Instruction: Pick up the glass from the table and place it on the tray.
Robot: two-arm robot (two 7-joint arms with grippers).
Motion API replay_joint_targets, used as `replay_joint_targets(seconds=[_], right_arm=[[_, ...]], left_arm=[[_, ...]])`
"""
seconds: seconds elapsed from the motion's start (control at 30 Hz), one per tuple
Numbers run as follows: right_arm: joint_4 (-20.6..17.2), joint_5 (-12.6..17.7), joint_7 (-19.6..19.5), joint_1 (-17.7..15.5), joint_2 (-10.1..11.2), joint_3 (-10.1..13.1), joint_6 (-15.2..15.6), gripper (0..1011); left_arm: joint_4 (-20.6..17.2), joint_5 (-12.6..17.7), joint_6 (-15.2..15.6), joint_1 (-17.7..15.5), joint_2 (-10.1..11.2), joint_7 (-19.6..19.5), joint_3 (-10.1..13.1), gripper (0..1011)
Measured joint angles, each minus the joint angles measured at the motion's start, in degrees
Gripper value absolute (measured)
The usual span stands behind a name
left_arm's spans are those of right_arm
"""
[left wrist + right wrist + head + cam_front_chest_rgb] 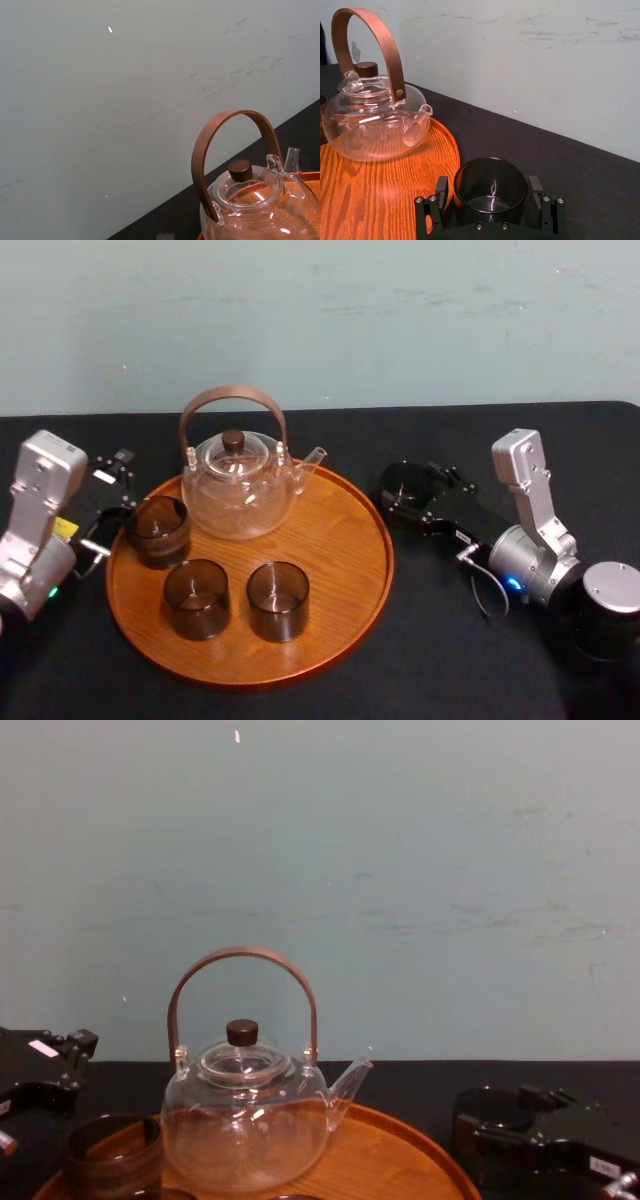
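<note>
Right gripper [488, 192]: open around glass [405, 483], on table [570, 165] beside tray [380, 190].
Left gripper [108, 505]: my fingers shut, at tray rim.

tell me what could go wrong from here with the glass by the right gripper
The right gripper is around the glass, which is on the table beside the tray. Carried low, it could catch the raised rim. The teapot spout points that way, so a wide swing might clip it. The left gripper sits at the tray's left edge.
</note>
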Motion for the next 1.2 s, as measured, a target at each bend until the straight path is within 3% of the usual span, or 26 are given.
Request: replay_joint_targets(seconds=[0.53,1.2], right_arm=[[2.2,0.9,0.8,1.0,-0.3,-0.6,-0.6,1002],[2.1,1.0,0.5,0.9,-0.2,-0.8,-0.3,1002]], left_arm=[[0.0,0.0,0.0,0.0,0.0,0.0,0.0,0],[0.0,0.0,0.0,0.0,0.0,0.0,0.0,0]])
